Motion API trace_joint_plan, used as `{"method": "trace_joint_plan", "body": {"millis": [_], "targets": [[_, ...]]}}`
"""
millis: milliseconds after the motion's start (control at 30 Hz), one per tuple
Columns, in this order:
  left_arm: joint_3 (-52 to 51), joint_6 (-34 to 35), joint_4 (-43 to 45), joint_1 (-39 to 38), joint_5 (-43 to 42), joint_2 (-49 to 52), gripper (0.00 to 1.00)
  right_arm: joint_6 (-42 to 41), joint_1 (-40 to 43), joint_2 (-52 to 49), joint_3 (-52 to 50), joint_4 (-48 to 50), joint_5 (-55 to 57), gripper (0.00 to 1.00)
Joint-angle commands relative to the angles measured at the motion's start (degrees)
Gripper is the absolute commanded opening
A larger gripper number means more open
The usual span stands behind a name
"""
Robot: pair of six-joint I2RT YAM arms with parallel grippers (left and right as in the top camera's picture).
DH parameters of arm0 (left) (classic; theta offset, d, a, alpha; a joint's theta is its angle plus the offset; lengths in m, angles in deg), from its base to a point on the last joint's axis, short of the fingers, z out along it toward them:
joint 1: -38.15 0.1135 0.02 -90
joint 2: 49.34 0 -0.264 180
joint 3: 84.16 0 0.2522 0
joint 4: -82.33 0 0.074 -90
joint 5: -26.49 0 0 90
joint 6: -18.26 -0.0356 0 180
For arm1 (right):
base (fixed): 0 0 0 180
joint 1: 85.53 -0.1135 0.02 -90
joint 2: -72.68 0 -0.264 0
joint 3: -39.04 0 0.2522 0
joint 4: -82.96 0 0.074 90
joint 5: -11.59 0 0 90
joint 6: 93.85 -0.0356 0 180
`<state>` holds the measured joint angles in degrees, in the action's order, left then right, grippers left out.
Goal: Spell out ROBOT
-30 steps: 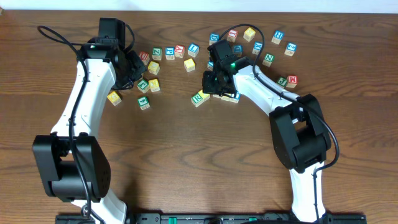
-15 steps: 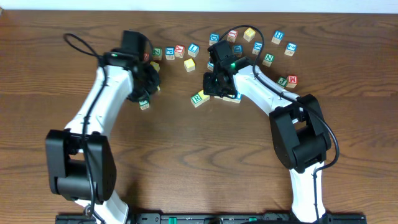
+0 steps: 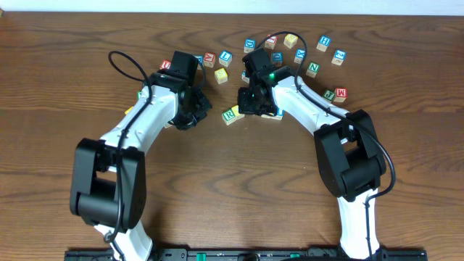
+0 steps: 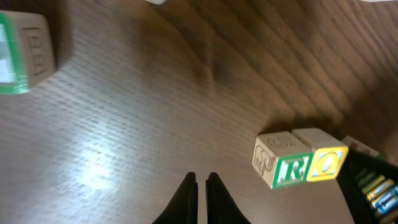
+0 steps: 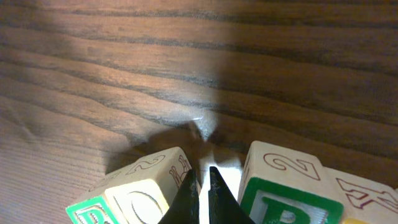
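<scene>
The green-letter R cube [image 3: 230,114] and a yellow O cube [image 3: 240,109] touch side by side at the table's middle. They also show in the left wrist view, the R cube [image 4: 287,168] and the O cube [image 4: 325,163]. My left gripper [image 4: 202,181] is shut and empty, just left of the R cube, low over bare wood. My right gripper [image 5: 203,177] is shut and empty, its tips in the gap between the O cube [image 5: 143,194] and the green-letter B cube [image 5: 291,198]. A blue-edged cube [image 3: 273,112] lies right of it; its letter is hidden.
Loose lettered cubes are scattered along the back: a blue one [image 3: 225,55], a yellow one [image 3: 221,75], another yellow one [image 3: 290,40], a green N [image 3: 312,69] and a red M [image 3: 339,93]. My left arm covers part of the left cluster. A green-edged cube [image 4: 18,53] lies left of my left gripper.
My left arm has swung right, from the left cluster of cubes to just beside the R cube. My right gripper has stayed at the row of cubes.
</scene>
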<state>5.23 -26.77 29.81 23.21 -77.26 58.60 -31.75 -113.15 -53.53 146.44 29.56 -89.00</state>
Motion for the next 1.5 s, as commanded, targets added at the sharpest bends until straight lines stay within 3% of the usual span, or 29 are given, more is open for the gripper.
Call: {"method": "trace_joint_plan", "body": {"millis": [0,267,1033,1333,1467], "targets": [[-0.4,1.3,1.1,0.0,-2.3,2.3,0.07,1.5,-0.5,-0.5,0.5,-0.6,-1.5,0.02],[-0.4,1.2,2.1,0.0,-2.2,3.3,0.07,7.6,-0.6,-0.5,0.5,-2.0,-6.5,0.02],[-0.4,-6.4,3.3,0.0,-2.1,3.3,0.07,13.9,-0.5,-0.5,2.3,-5.7,-8.0,0.03],[-0.4,-6.9,3.8,0.0,-2.0,3.3,0.08,14.7,-0.2,-0.5,10.4,-12.5,-4.3,0.09],[-0.4,-7.6,3.8,0.0,-1.2,3.3,0.07,14.1,-0.1,-0.5,11.0,-11.1,-3.6,0.12]]}}
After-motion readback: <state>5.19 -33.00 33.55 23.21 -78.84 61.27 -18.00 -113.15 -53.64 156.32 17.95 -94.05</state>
